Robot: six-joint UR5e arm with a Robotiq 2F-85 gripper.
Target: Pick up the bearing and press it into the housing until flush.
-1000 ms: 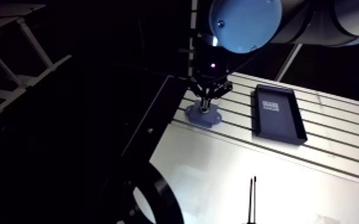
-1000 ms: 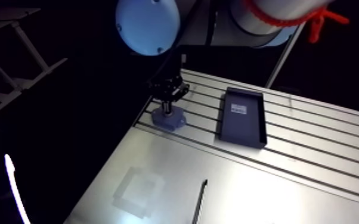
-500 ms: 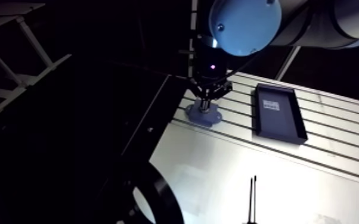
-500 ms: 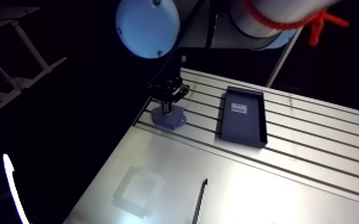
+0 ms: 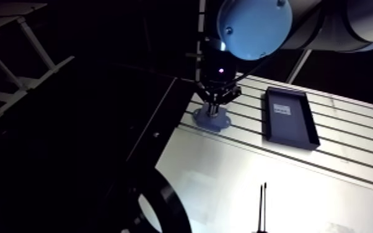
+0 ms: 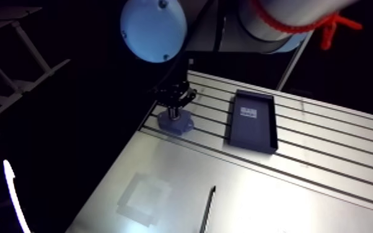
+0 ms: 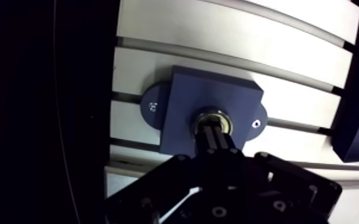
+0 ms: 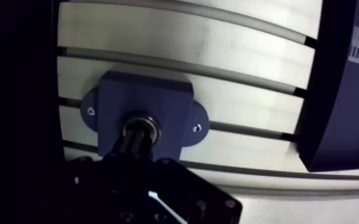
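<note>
Where the bearing (image 7: 212, 113) sits in its housing (image 7: 206, 89), the closed pincer (image 7: 215, 133) rests.

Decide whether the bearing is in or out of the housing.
In. The bearing sits as a metal ring in the bore of the blue housing, under the shut pincer. Flush or not: cannot tell.

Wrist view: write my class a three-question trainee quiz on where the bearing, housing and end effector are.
1. True or false: the bearing sits in the centre hole of the housing.
2. The end effector is: A, directly over the bearing; B, off to one side of the housing; C, lifted high above it.
3. Fill in: beside the housing lies a black ____.
Key: 1 true; 2 A; 3 tray.
</note>
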